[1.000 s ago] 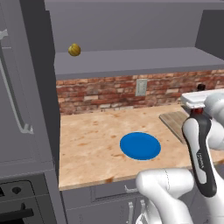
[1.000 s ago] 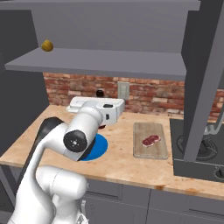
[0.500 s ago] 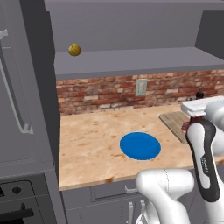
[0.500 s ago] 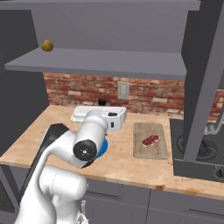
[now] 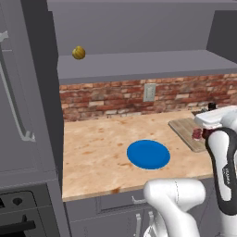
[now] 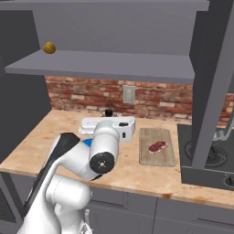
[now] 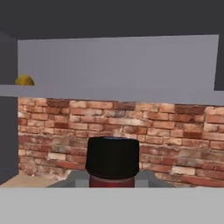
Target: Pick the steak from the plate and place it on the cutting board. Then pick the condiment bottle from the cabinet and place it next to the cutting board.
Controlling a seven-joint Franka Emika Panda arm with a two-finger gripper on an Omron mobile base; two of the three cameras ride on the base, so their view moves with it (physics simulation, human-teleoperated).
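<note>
My gripper (image 6: 109, 120) is shut on the condiment bottle (image 7: 112, 162), which stands upright in it over the counter just left of the cutting board (image 6: 158, 158). The bottle's black cap (image 6: 109, 111) pokes up above the hand, and its dark red body (image 5: 196, 134) shows below the gripper (image 5: 205, 121). The steak (image 6: 157, 146) lies on the wooden board (image 5: 184, 129). The blue plate (image 5: 148, 154) sits bare mid-counter, partly hidden behind my arm (image 6: 87, 143). The grey cabinet shelf (image 5: 139, 65) runs above.
A yellowish round fruit (image 5: 78, 52) rests at the left end of the shelf (image 6: 105, 61). A brick wall with a socket (image 6: 129, 94) backs the counter. A stove (image 6: 208, 164) and a grey post stand right of the board. A tall handled unit (image 5: 18, 92) rises at left.
The hand with the bottle has come lower and a little closer to the cutting board. The steak, plate and fruit have stayed put.
</note>
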